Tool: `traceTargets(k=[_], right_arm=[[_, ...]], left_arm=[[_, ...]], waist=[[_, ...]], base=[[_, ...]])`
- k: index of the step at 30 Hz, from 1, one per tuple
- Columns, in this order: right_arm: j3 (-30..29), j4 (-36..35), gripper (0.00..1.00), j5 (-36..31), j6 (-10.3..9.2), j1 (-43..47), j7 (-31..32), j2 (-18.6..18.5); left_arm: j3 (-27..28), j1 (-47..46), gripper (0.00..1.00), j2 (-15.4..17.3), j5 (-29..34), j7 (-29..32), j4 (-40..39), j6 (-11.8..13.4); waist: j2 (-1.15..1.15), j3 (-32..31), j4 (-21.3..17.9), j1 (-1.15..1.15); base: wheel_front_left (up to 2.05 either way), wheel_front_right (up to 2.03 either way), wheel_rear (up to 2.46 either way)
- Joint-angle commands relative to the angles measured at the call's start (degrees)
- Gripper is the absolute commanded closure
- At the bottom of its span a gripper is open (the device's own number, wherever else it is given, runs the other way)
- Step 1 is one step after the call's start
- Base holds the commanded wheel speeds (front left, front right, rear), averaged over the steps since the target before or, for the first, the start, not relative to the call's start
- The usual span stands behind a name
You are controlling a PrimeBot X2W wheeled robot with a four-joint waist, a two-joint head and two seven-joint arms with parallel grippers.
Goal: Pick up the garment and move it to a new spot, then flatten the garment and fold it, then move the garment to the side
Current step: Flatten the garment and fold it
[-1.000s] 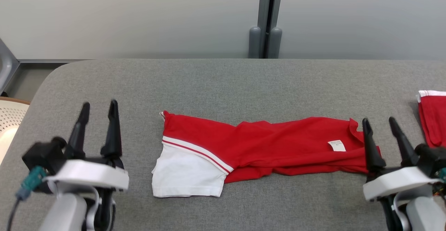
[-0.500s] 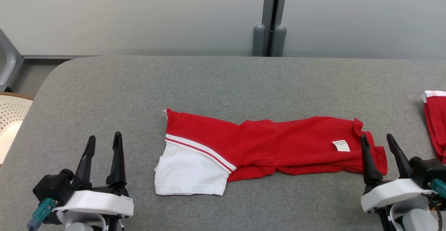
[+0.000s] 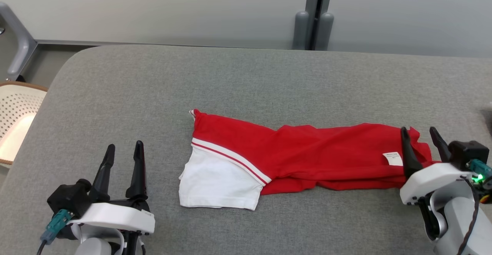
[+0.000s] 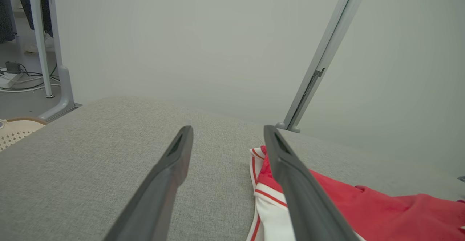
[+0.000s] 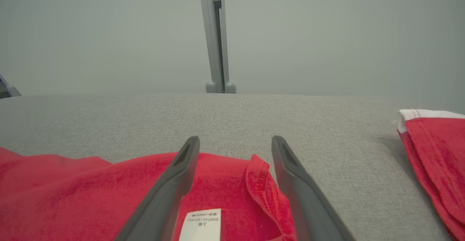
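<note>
The garment is a red shirt with a white, red-striped sleeve, folded into a long band across the grey padded table. My left gripper stands open over bare table to the left of the sleeve end, apart from it; the left wrist view has the sleeve just right of its fingers. My right gripper is open above the garment's right end; in the right wrist view the white label and a curled red hem lie between its fingers. Nothing is gripped.
A second red garment with a white edge lies at the table's right side. A pale perforated basket stands beyond the table's left edge. A grey post rises behind the table against the wall.
The head camera has swung left and down, shifting the whole picture. Both grippers have come down towards the table and stay open. The garment lies as before.
</note>
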Motion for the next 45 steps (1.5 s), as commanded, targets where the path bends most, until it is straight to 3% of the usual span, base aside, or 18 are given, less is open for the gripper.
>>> traceTargets(k=[1,9,18,30,31,32,33,34,45], right_arm=[[0.4,0.6,0.00,0.6,-0.01,-1.2,-0.3,0.2],[-5.5,5.8,0.00,2.1,-0.01,-2.0,-1.8,0.5],[-12.6,12.0,0.00,-0.8,-0.01,-2.2,-1.6,2.3],[-12.2,17.1,0.00,2.4,-0.01,-4.2,1.5,4.6],[-12.0,17.3,0.25,2.7,-0.01,-4.1,1.6,4.7],[-12.0,17.3,0.25,2.7,-0.01,-4.1,1.6,4.7],[-11.8,17.4,0.89,3.2,-0.01,-4.1,1.3,4.7],[-11.4,17.5,1.00,3.8,-0.01,-3.9,1.0,4.6],[-14.0,18.9,1.00,4.8,-0.02,-4.7,-1.9,-1.5]], left_arm=[[-0.3,-0.9,0.00,0.2,-0.4,0.0,0.2,-0.3],[-1.6,-1.5,0.00,0.2,-1.4,0.0,0.5,-0.4],[-1.3,-1.6,0.00,0.2,-1.4,0.0,1.1,-0.4],[-2.7,-1.9,0.00,0.2,-2.2,0.0,1.7,-0.4],[-2.6,-1.8,0.00,0.2,-2.2,0.0,1.8,-0.4],[-2.6,-1.8,0.00,0.2,-2.2,0.0,1.8,-0.4],[-2.5,-1.6,0.00,0.2,-2.2,0.0,1.8,-0.4],[-2.2,-1.3,0.00,0.2,-2.1,0.0,1.9,-0.4],[-1.7,-1.2,0.00,0.2,-1.6,0.0,2.1,-0.4]], waist=[[0.00,0.5,0.5,0.00],[0.00,1.4,2.2,0.00],[0.00,1.9,1.6,0.00],[0.00,1.9,1.7,0.00],[0.00,1.8,1.7,0.00],[0.00,1.8,1.7,0.00],[0.00,1.7,1.8,0.00],[0.00,1.5,1.7,0.00],[0.00,0.4,0.7,0.00]], base=[[0.00,0.00,0.00],[0.00,0.00,0.00],[0.00,0.00,0.00],[0.00,0.00,0.00],[0.00,0.00,0.00],[0.00,0.00,0.00],[0.00,0.00,0.00],[0.00,0.00,0.00],[0.00,0.00,0.00]])
